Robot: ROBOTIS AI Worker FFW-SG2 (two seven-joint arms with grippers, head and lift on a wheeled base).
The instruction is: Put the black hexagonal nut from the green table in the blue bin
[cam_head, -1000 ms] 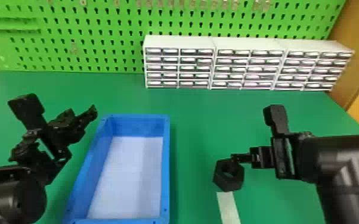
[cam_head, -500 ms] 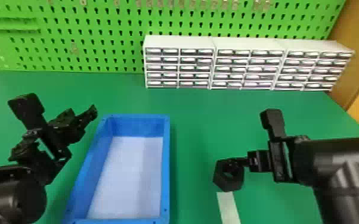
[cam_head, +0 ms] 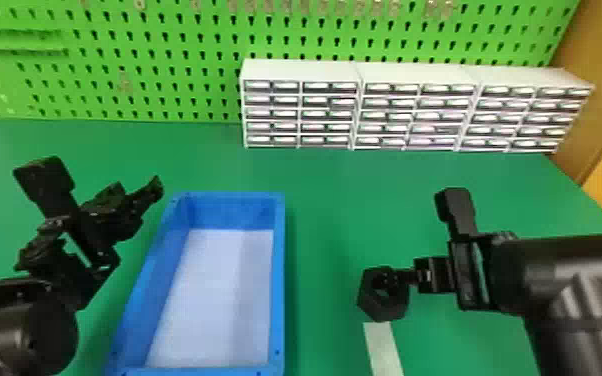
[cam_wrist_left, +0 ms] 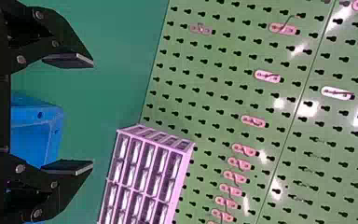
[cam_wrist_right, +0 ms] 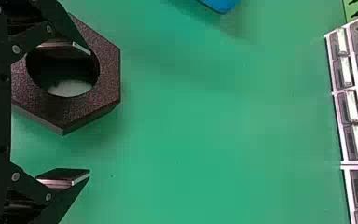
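Right wrist view, and my right jaws stand wide: one finger (cam_wrist_right: 67,30) is over or inside the hole of the black hexagonal nut (cam_wrist_right: 108,77), I can't tell which, while the other is out past its edge. So we're at the grasp, by my reckoning, with no grip on it yet! The nut lies flat on the green tabletop (cam_head: 325,200), at the far end of a pale strip (cam_head: 384,350). Next move, as I judge it: get one finger well down in the hole, keep the other outside, close on the wall between them, and only then lift. After that it's a carry to my left, high enough to clear the rim of the blue bin (cam_head: 277,280). Beyond the bin, my left arm (cam_head: 20,325) hangs parked, its jaws wide and holding nothing. Farther back, the white drawer units (cam_head: 305,70) line up before the green pegboard (cam_head: 165,35).
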